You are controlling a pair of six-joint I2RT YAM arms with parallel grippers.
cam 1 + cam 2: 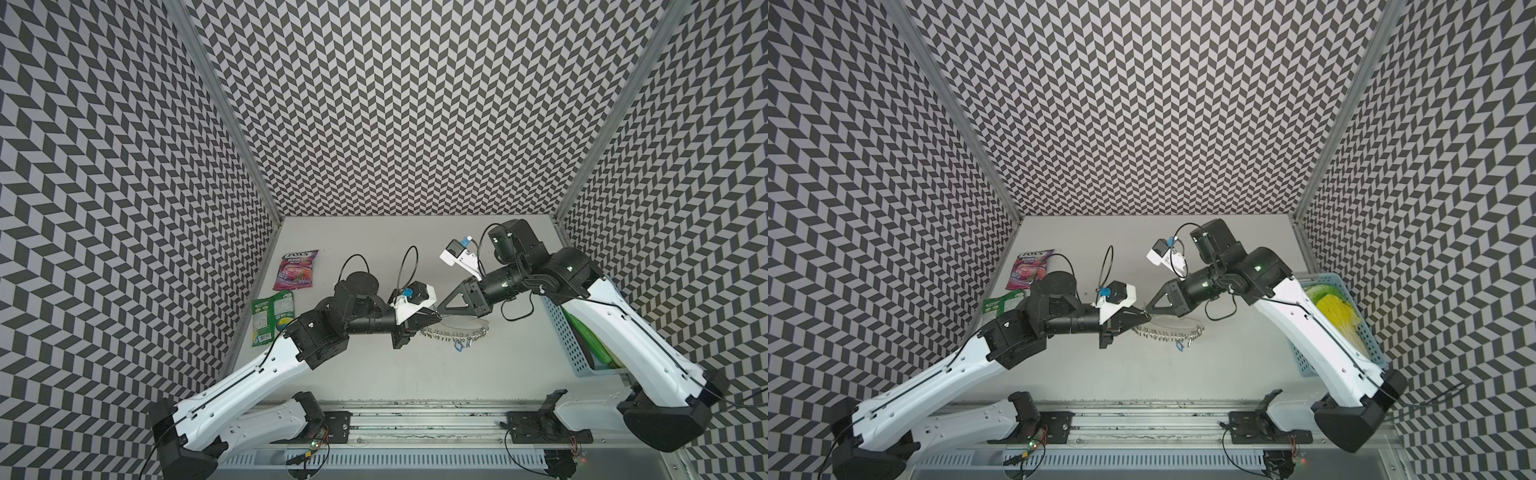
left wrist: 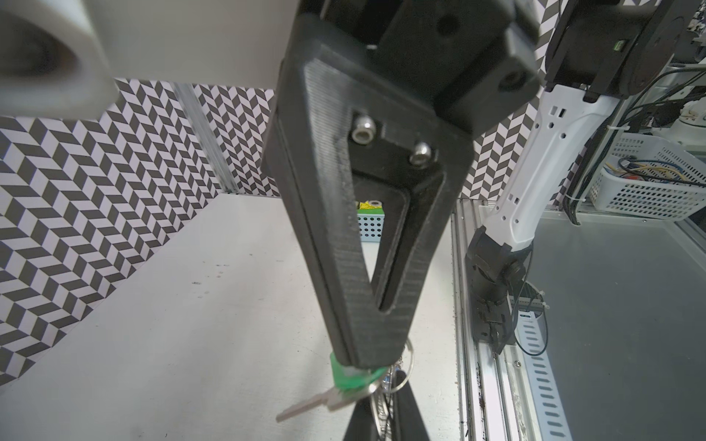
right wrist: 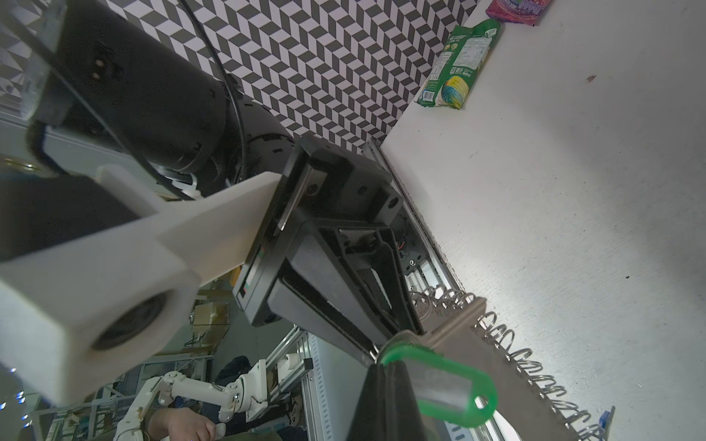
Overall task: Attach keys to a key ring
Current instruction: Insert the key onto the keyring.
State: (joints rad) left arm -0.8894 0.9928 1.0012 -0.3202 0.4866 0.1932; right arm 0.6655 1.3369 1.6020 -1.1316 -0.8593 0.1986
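Two packets (image 1: 272, 318) lie by the left wall (image 1: 124, 208) at the edge of the table (image 1: 395, 374), well apart from the work. Bare surface runs from them to the front rail (image 1: 415, 415).

Mid-table, the left gripper (image 1: 435, 318) and right gripper (image 1: 441, 310) meet tip to tip over the left end of the key ring (image 1: 457, 330). It is held up off the table, with blue tags (image 1: 459, 345) at its near edge.

Only the wrist views show the key (image 2: 305, 405), which juts out from its green tag (image 2: 349, 376). The right gripper's fingers are pressed together on that tag (its white label faces the right wrist view). The left fingers (image 2: 408, 416) sit nearly together around wire rings.

A basket (image 1: 569, 345) takes up the right edge, partly under the right arm.
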